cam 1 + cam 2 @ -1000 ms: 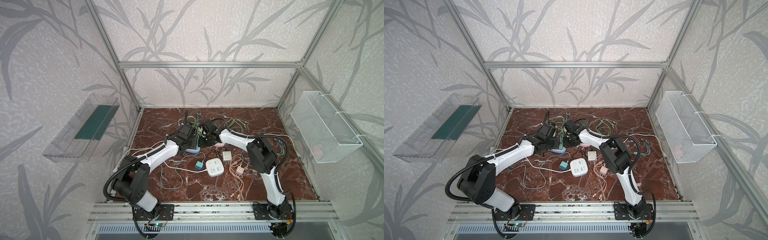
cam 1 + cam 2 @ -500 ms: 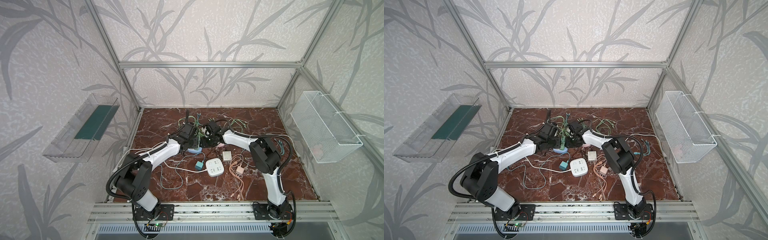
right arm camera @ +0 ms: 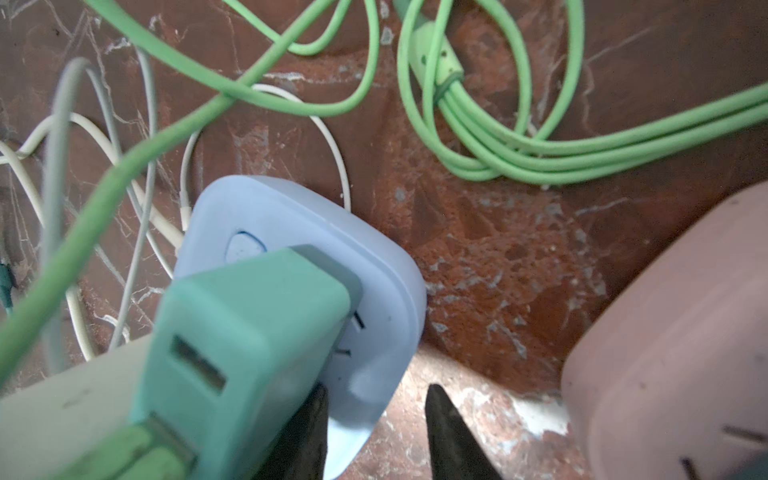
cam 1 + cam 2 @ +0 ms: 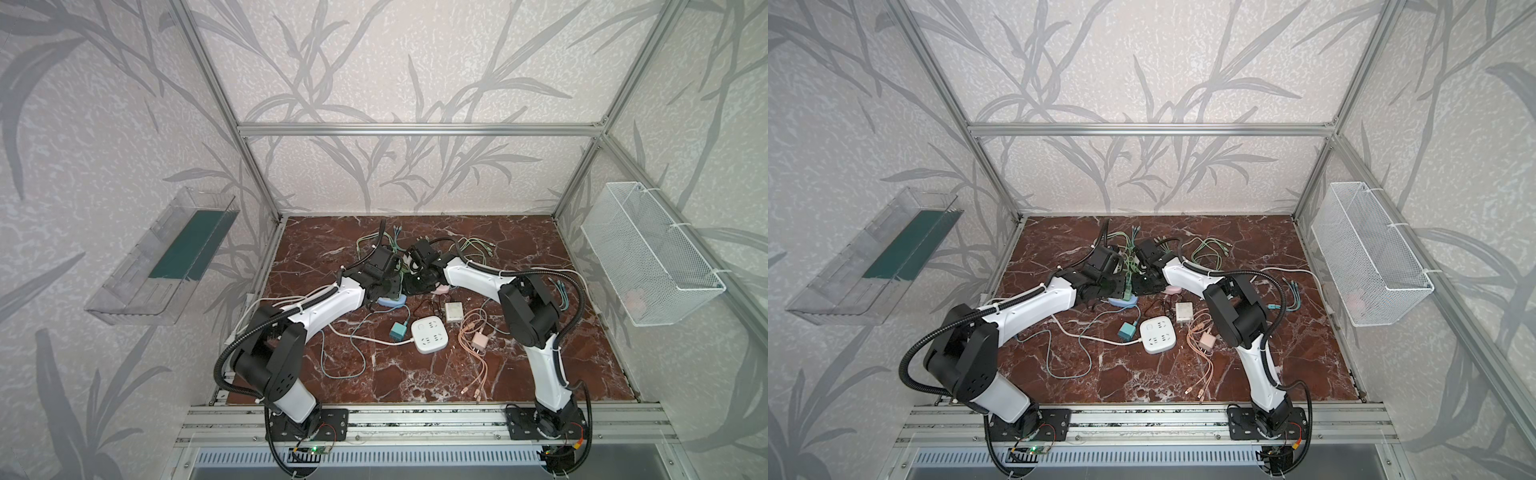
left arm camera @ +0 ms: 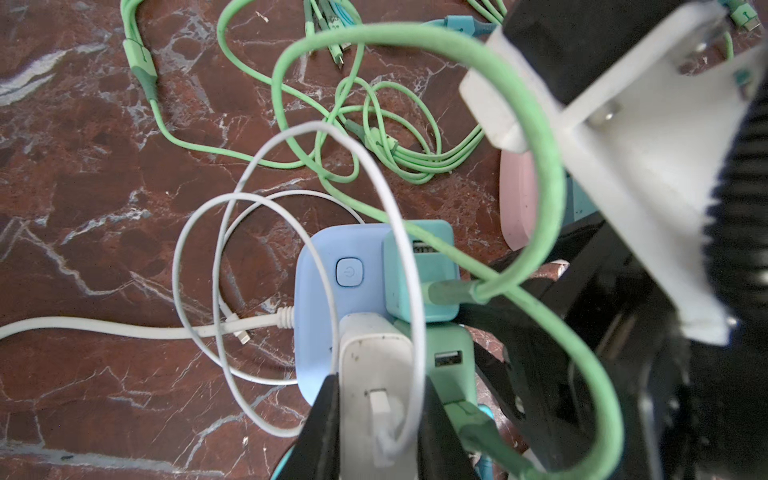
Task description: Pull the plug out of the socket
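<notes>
Left pincer (image 5: 380, 419) pinches the white charger (image 5: 374, 357) plugged into the blue socket (image 5: 312, 316); right pincer (image 3: 376, 432) stands spread astride that socket's corner, beside a teal charger (image 3: 249, 332).

Both top views look steeply down from high above the front rail (image 4: 415, 419) at 6 o'clock, facing the back wall (image 4: 415, 174) at 12 o'clock. They stand far enough off to take in the whole marble table (image 4: 415, 382). The two share nearly the same field, shifted a little sideways.

The left wrist camera sits close over the blue socket block (image 5: 316, 357) and looks down past the left gripper (image 5: 380, 386). The right wrist camera seems nearer still, since its closest parts blur, and faces the same block past the right gripper (image 3: 374, 415). Both wrist views share that block, the green cables (image 3: 540, 162) and the pink socket block (image 3: 665, 332).
</notes>
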Controlling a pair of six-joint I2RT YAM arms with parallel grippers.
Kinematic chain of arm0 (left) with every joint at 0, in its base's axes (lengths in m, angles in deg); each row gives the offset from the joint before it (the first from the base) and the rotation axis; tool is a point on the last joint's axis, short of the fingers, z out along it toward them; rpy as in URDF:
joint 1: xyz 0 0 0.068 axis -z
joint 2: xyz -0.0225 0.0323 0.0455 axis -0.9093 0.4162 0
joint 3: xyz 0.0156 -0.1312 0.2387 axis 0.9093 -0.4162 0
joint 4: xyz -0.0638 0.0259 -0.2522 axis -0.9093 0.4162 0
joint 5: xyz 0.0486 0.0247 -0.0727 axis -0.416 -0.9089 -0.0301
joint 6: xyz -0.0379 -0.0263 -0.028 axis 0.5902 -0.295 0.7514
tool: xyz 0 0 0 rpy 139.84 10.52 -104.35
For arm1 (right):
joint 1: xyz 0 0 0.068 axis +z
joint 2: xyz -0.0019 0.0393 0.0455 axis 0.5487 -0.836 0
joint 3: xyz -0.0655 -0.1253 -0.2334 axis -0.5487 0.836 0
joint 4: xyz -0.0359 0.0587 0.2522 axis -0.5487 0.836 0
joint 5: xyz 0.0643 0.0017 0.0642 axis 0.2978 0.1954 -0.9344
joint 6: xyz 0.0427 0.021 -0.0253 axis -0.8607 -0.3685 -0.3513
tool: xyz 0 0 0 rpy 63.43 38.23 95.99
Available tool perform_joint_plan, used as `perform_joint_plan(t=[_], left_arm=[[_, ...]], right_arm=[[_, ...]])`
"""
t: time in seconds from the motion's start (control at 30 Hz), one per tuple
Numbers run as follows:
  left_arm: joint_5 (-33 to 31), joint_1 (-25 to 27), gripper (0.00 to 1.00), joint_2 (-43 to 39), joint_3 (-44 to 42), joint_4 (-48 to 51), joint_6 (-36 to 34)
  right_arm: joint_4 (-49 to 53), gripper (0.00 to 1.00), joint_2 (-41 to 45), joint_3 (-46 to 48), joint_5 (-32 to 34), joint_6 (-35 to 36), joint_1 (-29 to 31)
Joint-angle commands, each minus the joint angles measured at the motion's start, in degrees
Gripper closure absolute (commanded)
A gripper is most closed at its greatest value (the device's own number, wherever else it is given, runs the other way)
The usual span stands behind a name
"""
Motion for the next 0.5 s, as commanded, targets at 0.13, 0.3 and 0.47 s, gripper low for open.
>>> perform_joint_plan(t=[0.13,0.3,0.47], left_arm=[[6.8,0.1,0.93,-3.8,0.0,-6.9,0.8],[6.3,0.0,0.93,-3.9,1.1,-4.6,-0.2],[4.0,0.0,0.93,-3.3,2.3,-0.9,-0.9]], right_arm=[[7.2,0.60,-5.0,0.2,4.9,2.6,1.1],[7.4,0.60,-5.0,0.3,5.4,3.1,1.1],[6.4,0.60,-4.3,0.7,4.5,2.7,1.1]])
